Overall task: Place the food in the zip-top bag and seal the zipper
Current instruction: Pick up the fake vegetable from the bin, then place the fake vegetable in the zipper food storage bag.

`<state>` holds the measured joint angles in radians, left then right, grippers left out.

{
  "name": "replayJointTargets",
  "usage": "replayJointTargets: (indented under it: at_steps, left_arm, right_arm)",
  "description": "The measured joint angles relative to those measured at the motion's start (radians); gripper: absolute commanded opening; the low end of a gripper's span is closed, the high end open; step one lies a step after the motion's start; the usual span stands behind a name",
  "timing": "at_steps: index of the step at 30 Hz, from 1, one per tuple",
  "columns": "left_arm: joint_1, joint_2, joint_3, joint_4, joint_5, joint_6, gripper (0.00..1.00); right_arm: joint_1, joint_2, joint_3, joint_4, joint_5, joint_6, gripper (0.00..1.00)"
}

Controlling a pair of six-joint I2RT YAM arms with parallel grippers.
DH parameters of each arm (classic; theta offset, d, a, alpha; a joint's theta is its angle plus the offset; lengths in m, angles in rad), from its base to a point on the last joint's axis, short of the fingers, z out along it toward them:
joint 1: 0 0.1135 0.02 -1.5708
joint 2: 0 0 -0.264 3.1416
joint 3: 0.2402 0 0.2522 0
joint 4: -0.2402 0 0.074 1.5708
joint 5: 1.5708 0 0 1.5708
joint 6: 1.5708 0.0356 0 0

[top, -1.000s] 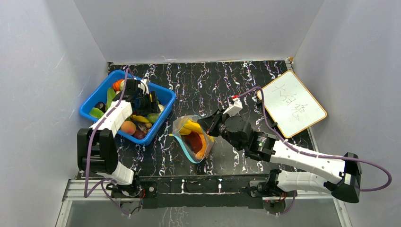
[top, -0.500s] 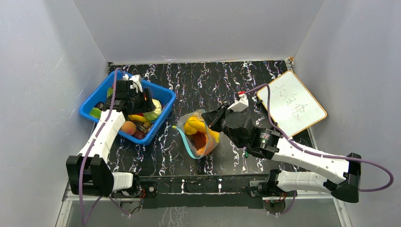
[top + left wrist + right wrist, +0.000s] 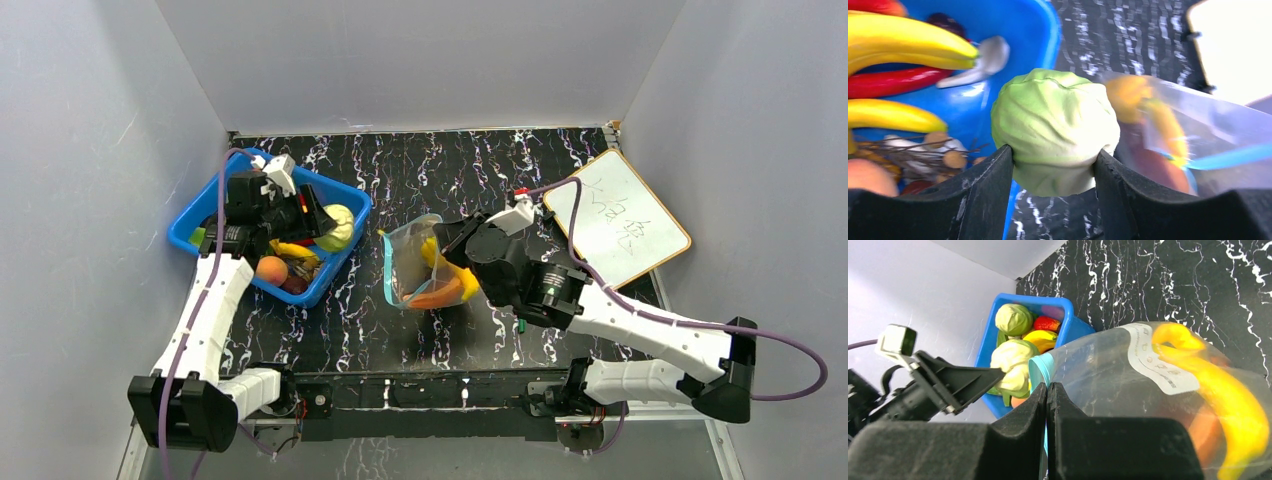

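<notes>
Jaws first: the left gripper [image 3: 1050,161] is standing about half open, both fingers pressing the sides of a pale green cabbage [image 3: 1055,130] – a firm hold, lifted clear of the bin [image 3: 190,225] and hanging over its right rim.

Below it, bananas [image 3: 903,42], a red piece [image 3: 898,82] and a peach [image 3: 270,270] are lying in the bin among other pieces, so plenty of food is waiting.

Moving right: the bag [image 3: 410,265] is hanging above the table near the bin, mouth turned toward the cabbage. It is already carrying a banana [image 3: 1208,370] and something orange; I cannot tell what else.

The right gripper [image 3: 1047,390] is pinching fully closed on the bag's edge just beside the zipper [image 3: 1040,367], propping the mouth up.

Judgement – loading is partly done. The cabbage is going in next, the rest of the bin after it, and the zipper is not yet sealed.
</notes>
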<state>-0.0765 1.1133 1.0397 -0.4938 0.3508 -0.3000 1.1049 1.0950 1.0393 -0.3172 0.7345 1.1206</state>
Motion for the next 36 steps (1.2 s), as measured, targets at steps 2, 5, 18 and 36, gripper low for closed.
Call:
replayJointTargets:
  at_steps: [2, 5, 18, 36]
  left_arm:
    - [-0.002, -0.019, 0.0, 0.0, 0.065, -0.017, 0.38]
    - [-0.006, -0.032, 0.0, -0.001, 0.155, -0.035, 0.38]
    - [-0.006, -0.059, 0.101, -0.019, 0.377, -0.103, 0.38]
    - [-0.006, -0.186, -0.029, 0.174, 0.628, -0.296, 0.38]
  right_arm:
    - [0.0, 0.018, -0.006, 0.007, 0.001, 0.017, 0.0]
    - [0.0, 0.038, -0.019, 0.022, 0.005, 0.044, 0.0]
    - [0.0, 0.132, -0.012, 0.114, 0.041, 0.103, 0.0]
    - [0.0, 0.254, 0.105, 0.144, 0.046, 0.111, 0.0]
